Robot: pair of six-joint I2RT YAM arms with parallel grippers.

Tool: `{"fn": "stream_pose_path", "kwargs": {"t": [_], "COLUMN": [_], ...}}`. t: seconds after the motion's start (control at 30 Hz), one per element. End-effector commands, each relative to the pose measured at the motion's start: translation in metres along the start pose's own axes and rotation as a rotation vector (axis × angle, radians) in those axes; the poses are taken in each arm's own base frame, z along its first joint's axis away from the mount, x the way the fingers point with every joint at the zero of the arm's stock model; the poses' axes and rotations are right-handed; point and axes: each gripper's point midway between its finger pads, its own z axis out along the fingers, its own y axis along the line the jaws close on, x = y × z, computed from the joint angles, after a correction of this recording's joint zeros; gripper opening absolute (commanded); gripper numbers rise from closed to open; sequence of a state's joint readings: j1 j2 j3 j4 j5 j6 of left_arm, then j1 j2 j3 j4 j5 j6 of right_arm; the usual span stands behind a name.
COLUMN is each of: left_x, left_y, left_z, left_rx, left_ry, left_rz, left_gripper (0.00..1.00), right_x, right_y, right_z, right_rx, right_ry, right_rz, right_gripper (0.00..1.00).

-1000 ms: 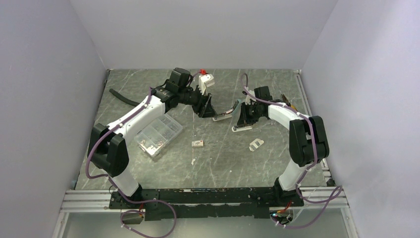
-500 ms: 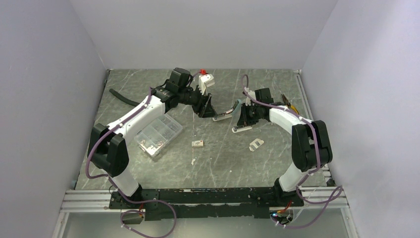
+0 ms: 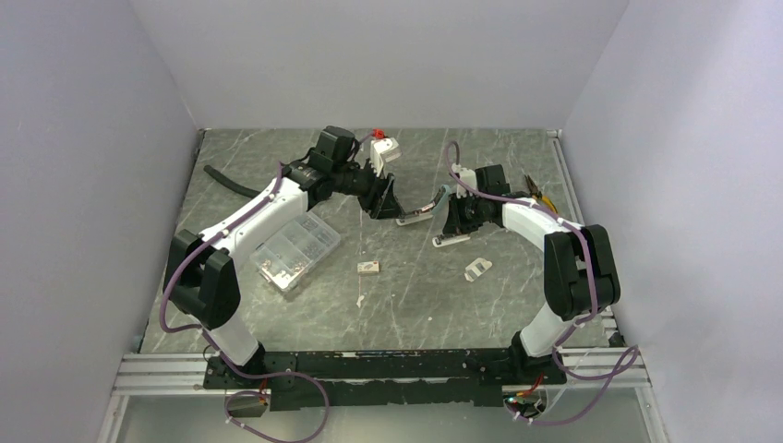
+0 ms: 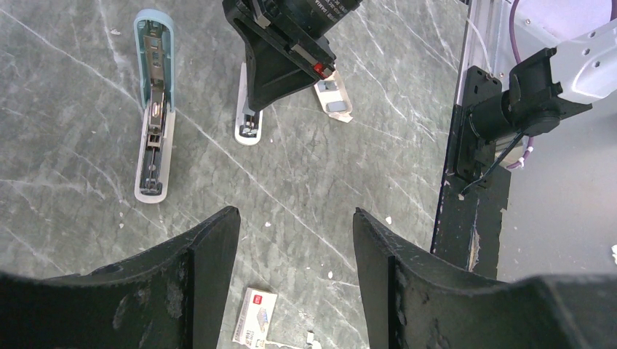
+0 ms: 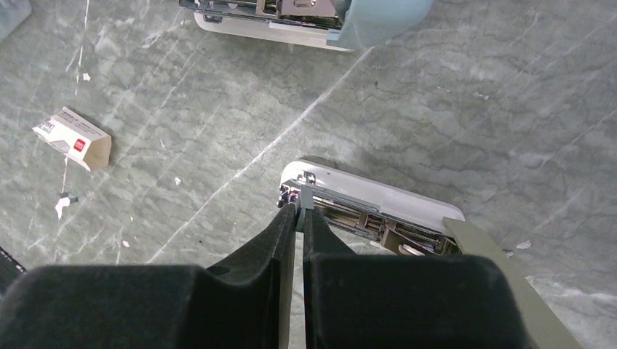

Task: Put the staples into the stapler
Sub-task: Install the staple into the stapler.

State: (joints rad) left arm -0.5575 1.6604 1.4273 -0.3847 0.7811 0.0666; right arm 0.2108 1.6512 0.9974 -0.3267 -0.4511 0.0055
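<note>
From my seat both arms look alike. The left arm (image 3: 254,217) and right arm (image 3: 536,220) wear white shells on the long links, with chunky black housings at shoulders and elbows. A purple cable (image 3: 163,300) runs along each, spilling out under the black base plate (image 3: 388,378) at 6 o'clock in the top view. On the left gripper (image 4: 296,213) the fingers (image 4: 211,254) are matte black, curved and scuffed with pale specks. On the right gripper (image 5: 299,211) they are smooth black wedges. At 12 o'clock in the left wrist view, its black body carries white lettering (image 4: 320,7) and a small red dot (image 4: 318,70).
</note>
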Motion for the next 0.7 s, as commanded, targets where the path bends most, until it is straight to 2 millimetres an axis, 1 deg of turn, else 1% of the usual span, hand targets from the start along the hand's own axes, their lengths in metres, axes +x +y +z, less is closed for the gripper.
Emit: {"fn": "stream_pose_path", "kwargs": {"t": [0.0,0.37,0.67], "left_x": [-0.0174,-0.0164,-0.0159], "left_y": [-0.0039,-0.0034,-0.0043], "left_z": [-0.0058,-0.0059,-0.0059], "left_rx": [0.008,0.008,0.01], "left_ry": [-0.043,-0.041,-0.041], "left_rz": [0.038,0.039,0.037], "left_gripper": [0.64,0.64,0.64], "right_x": [-0.0152,-0.0117,-0.0079], "right_y": [0.0043,0.0137,0.0123], "right_z": [-0.0062,-0.0057,-0.0046], "right_rx": [-0.006,-0.049,-0.042], "right_ry": [-0.059,-0.052,-0.044], "right_rz": [-0.073,-0.013,-0.003], "right_gripper": [0.0,0.0,0.0]}}
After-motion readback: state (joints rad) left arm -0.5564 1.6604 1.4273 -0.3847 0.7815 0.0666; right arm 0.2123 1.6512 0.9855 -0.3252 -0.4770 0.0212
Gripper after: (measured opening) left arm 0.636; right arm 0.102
